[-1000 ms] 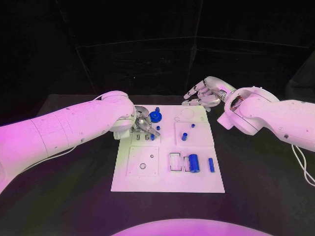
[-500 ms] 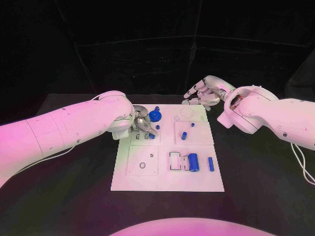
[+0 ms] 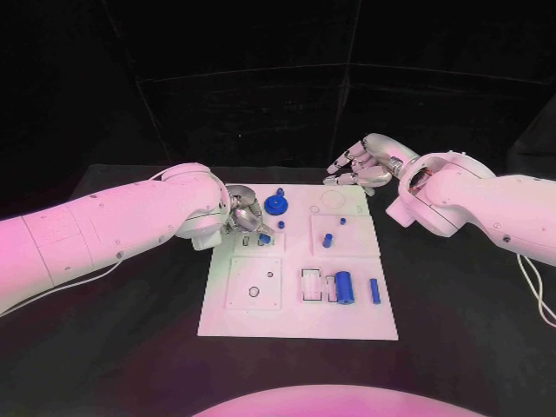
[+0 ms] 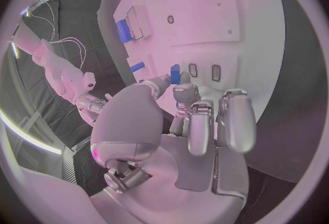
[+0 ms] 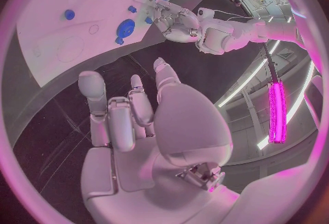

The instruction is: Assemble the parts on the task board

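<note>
The white task board (image 3: 291, 304) lies mid-table. My left hand (image 3: 244, 217) is over the board's left side, and its thumb and a finger pinch a small blue part (image 3: 264, 239) at two narrow slots (image 4: 215, 72). The left wrist view shows that part (image 4: 175, 74) between the fingertips (image 4: 185, 90). A blue knob (image 3: 275, 205) stands just beyond that hand. My right hand (image 3: 363, 169) hovers past the board's far edge with its fingers apart and nothing in them. A large blue cylinder (image 3: 343, 287) and a thin blue peg (image 3: 374, 291) lie at the near right.
Two small blue pieces (image 3: 329, 241) sit in the board's right middle area. A square plate with a round hole (image 3: 254, 287) is at the near left. Bare black table (image 3: 128, 347) surrounds the board on all sides.
My left hand has drawn slightly toward the board's left edge with the small blue part still at its fingertips. The right hand has barely moved.
</note>
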Action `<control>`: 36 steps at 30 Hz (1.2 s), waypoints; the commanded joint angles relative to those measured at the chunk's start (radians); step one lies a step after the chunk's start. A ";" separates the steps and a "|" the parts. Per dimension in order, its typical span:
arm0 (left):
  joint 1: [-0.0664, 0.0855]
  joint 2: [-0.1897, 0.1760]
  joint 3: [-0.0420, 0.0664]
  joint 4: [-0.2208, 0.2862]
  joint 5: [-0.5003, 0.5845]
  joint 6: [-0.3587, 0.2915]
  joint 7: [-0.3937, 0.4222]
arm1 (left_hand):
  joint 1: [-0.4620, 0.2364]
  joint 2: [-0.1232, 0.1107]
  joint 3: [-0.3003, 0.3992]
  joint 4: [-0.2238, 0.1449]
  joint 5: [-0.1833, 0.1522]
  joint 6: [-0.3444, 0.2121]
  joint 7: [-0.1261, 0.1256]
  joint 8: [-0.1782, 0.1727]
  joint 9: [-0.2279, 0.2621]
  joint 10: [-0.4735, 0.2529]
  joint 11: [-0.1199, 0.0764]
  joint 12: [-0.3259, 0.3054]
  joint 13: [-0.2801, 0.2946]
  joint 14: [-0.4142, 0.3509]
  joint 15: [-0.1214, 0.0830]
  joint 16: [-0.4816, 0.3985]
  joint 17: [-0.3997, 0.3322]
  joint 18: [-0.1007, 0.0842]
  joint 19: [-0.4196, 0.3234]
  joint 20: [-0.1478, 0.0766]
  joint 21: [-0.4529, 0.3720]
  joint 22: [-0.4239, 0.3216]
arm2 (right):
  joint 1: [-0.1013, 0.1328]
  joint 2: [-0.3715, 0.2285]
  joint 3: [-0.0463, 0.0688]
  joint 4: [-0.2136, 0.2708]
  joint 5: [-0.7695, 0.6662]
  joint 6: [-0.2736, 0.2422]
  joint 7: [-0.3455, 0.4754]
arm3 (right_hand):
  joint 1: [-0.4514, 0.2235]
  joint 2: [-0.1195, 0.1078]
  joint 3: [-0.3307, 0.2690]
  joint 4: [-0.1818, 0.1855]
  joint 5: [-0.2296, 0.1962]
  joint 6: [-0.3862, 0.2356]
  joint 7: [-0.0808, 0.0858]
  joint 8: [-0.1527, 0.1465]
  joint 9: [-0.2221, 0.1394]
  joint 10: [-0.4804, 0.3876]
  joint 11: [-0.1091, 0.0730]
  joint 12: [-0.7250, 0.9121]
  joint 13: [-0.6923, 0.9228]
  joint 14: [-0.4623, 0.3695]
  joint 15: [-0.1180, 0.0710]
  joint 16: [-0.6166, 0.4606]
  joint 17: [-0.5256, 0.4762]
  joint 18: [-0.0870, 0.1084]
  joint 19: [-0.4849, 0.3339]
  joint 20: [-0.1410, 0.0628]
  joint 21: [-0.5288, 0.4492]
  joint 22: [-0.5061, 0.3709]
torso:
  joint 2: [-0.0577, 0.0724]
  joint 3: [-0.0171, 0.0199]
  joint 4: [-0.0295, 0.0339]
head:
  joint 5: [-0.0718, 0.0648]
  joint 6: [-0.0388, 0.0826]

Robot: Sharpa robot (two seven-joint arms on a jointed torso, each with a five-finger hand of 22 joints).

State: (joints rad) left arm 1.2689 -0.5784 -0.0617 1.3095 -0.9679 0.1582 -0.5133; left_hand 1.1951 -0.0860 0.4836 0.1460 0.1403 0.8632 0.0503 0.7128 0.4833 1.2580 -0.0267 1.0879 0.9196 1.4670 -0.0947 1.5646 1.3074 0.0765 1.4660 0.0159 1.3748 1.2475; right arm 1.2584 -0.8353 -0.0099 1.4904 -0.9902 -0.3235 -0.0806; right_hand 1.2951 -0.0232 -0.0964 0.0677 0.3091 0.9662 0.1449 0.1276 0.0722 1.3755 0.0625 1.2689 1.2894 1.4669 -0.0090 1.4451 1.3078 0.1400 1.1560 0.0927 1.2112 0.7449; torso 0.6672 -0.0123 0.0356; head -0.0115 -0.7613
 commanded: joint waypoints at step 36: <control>-0.060 -0.042 -0.003 0.040 -0.123 -0.162 -0.005 | -0.012 -0.012 0.208 -0.193 0.012 0.000 -0.001 0.008 0.004 0.017 -0.001 0.006 0.005 0.104 0.004 0.006 0.263 -0.015 0.013 0.002 0.004 0.015 | 0.002 -0.011 0.000 0.000 0.021 0.004 0.011 | 0.006 0.010 -0.007 -0.003 0.004 0.004 -0.003 0.005 0.000 0.003 -0.007 -0.005 -0.001 0.049 -0.009 -0.005 0.006 0.009 -0.005 -0.002 -0.004 -0.002 | 0.000 -0.0002 -0.0007 | 0.017 0.000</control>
State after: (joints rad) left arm 1.2085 -0.6196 -0.0655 1.3483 -1.0708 -0.0411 -0.5080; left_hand 1.1774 -0.1036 0.5125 0.1283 0.1458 0.8668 0.0539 0.7169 0.4874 1.2689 -0.0303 1.0879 0.9245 1.4669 -0.0945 1.5646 1.3074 0.0765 1.4658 0.0162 1.3749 1.2604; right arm 1.2584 -0.8470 -0.0100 1.4901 -0.9810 -0.3235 -0.0787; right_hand 1.2990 -0.0193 -0.0991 0.0649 0.3087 0.9662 0.1449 0.1275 0.0722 1.3755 0.0625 1.2689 1.2896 1.4669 -0.0090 1.4452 1.3074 0.1399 1.1560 0.0927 1.2112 0.7440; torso 0.6675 -0.0126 0.0352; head 0.0051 -0.7607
